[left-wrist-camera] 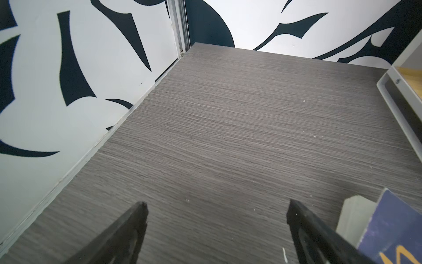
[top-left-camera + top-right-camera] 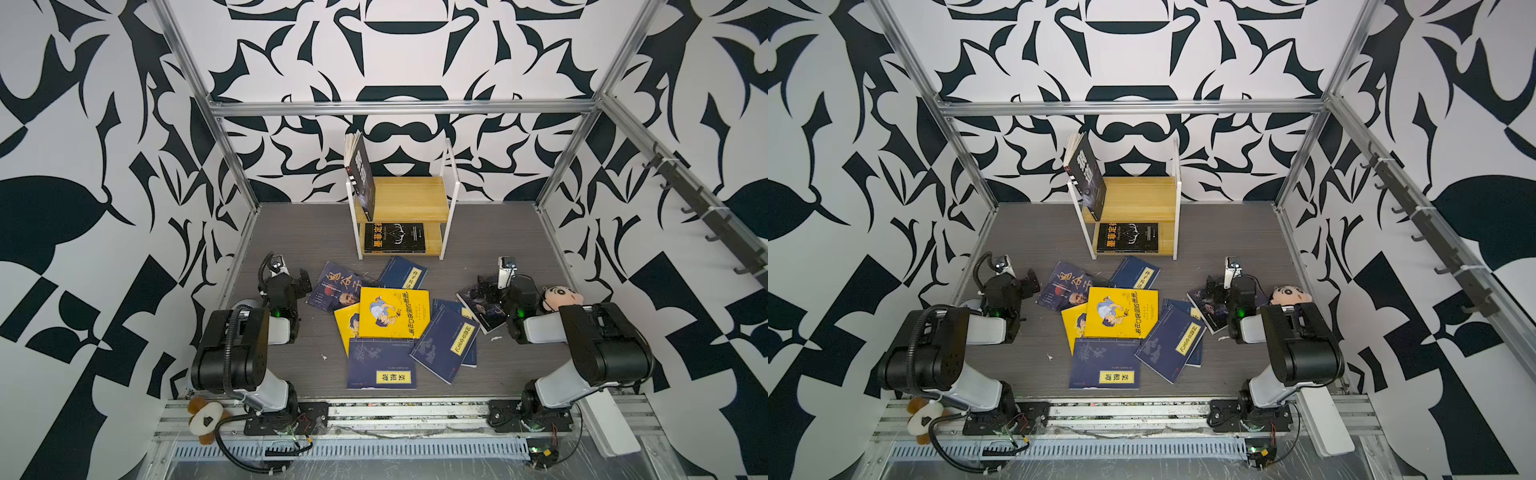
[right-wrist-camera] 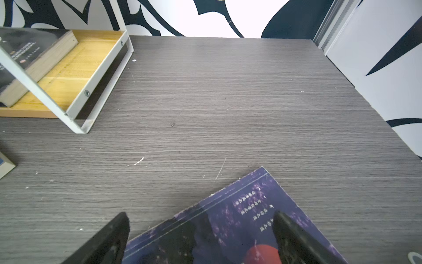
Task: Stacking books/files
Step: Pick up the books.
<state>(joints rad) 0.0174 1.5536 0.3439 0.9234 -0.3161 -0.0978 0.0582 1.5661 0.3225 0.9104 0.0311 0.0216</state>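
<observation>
Two claws, both spread wide, nothing pinched.

In both top views the books [image 2: 381, 363] lie loose and overlapping mid-surface [image 2: 291, 232], with the yellow cartoon book [image 2: 392, 311] on top. My left claw [image 2: 298, 281] sits just beside the face-cover book [image 2: 336, 286]. My right claw [image 2: 484, 289] is over the dark purple book [image 2: 478, 311]. Stack not begun, I judge. Wooden rack [image 2: 403, 203] with a white frame stands behind, holding thicker black books.

Left wrist: left claw [image 1: 217, 205] above bare grey woodgrain. A corner of the face-cover book [image 1: 392, 228] is close by, pale page edge showing.

Right wrist: right claw [image 3: 200, 216] straddles a corner of the dark purple book [image 3: 239, 205]. Cover glossy, corner scuffed, lying flat on the surface.

Doing it well, my guess: thin flat paperbacks give no edge to pinch from above. I'd go for a corner that overhangs another book, or slide one out first. Glossy covers likely slip, so grip deep near the spine and square the edges before release.
</observation>
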